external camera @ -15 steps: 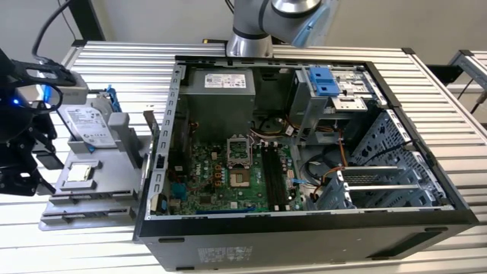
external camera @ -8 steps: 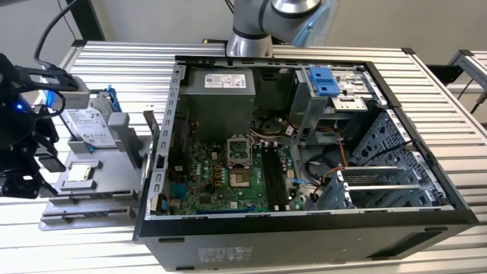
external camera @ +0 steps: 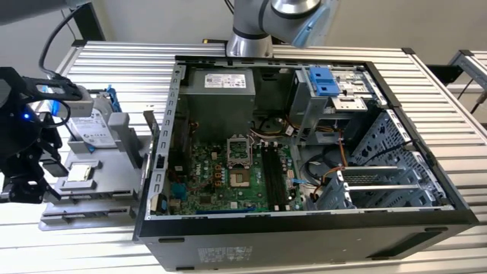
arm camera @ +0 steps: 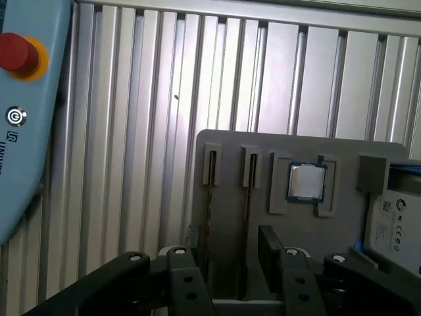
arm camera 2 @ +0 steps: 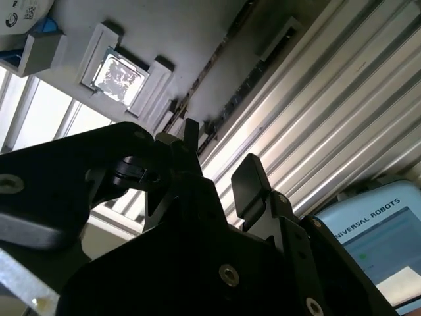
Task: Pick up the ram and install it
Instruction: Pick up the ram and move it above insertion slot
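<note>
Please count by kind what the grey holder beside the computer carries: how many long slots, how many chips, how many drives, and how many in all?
long narrow slots: 2
square chip: 1
hard drive: 1
Total: 4

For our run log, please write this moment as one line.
stage: ram not yet picked | claw: open, holds nothing, by gray tray | ram: on edge in tray slot | computer case: open
</note>
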You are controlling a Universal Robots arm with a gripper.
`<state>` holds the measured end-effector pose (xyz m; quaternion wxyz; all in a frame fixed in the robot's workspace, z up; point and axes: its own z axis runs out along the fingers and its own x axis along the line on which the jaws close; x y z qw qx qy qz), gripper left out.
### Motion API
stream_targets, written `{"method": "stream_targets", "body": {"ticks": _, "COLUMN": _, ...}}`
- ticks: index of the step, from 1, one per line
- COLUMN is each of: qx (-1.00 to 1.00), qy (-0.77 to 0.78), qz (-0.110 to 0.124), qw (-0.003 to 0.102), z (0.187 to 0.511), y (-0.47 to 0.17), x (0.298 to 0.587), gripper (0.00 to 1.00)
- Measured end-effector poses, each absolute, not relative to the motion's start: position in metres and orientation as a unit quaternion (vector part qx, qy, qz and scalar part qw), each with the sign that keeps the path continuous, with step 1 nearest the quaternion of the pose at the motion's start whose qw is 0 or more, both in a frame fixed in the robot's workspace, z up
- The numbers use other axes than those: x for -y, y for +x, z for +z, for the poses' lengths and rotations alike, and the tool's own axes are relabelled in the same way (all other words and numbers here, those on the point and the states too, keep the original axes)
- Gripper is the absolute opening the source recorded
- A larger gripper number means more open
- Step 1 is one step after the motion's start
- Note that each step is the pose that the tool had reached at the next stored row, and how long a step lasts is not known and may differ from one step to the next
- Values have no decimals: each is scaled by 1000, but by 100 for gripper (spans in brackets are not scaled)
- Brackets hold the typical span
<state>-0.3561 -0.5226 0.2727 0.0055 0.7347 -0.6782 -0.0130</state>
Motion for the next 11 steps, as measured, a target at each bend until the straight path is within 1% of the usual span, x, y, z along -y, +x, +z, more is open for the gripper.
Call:
{"method": "stream_targets", "body": {"ticks": 7, "qx": 686, "qy": 728, "qz": -14, "qw": 6, "z": 260, "y": -358, "x": 525, "gripper": 100}}
{"method": "stream_targets", "body": {"ticks": 11, "qx": 693, "qy": 721, "qz": -14, "qw": 6, "z": 255, "y": -358, "x": 532, "gripper": 100}}
